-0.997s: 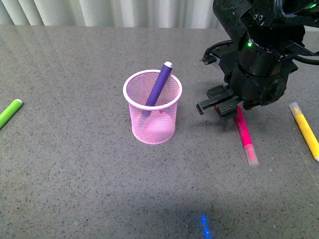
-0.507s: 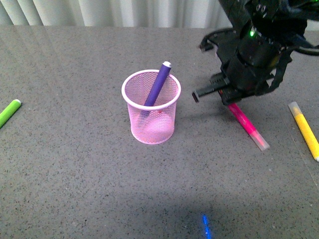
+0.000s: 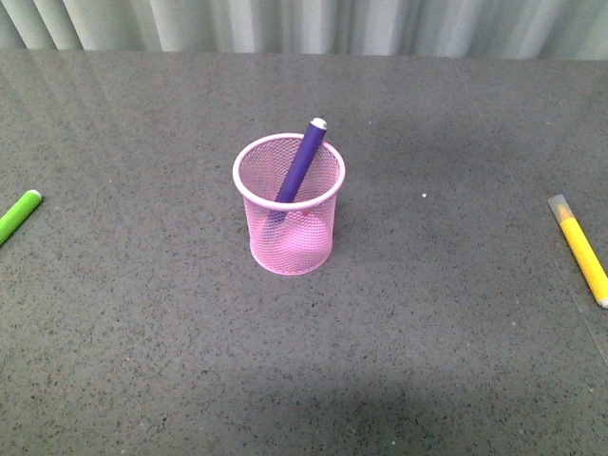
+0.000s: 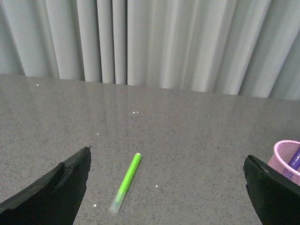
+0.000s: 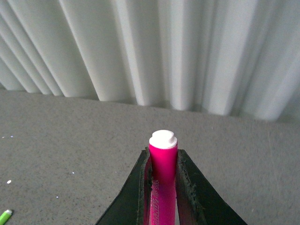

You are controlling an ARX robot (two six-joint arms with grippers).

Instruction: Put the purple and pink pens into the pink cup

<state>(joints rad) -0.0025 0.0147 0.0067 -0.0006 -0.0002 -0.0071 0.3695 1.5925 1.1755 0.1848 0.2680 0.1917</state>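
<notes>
The pink cup [image 3: 290,204] stands at the table's middle with the purple pen [image 3: 301,161] leaning inside it, white end up. The cup's rim [image 4: 287,154] and a bit of the purple pen [image 4: 295,159] also show in the left wrist view. My right gripper [image 5: 163,161] is shut on the pink pen [image 5: 162,178], whose white end [image 5: 163,138] sticks out past the fingertips. My left gripper [image 4: 168,187] is open and empty above the table. Neither arm shows in the front view.
A green marker [image 3: 17,217] lies at the table's left edge; it also shows between my left jaws [image 4: 125,182]. A yellow marker [image 3: 581,249] lies at the right edge. White curtains [image 4: 150,42] hang behind the grey table.
My right arm has lifted the pink pen off the table and risen out of the front view. The cup and purple pen have not moved.
</notes>
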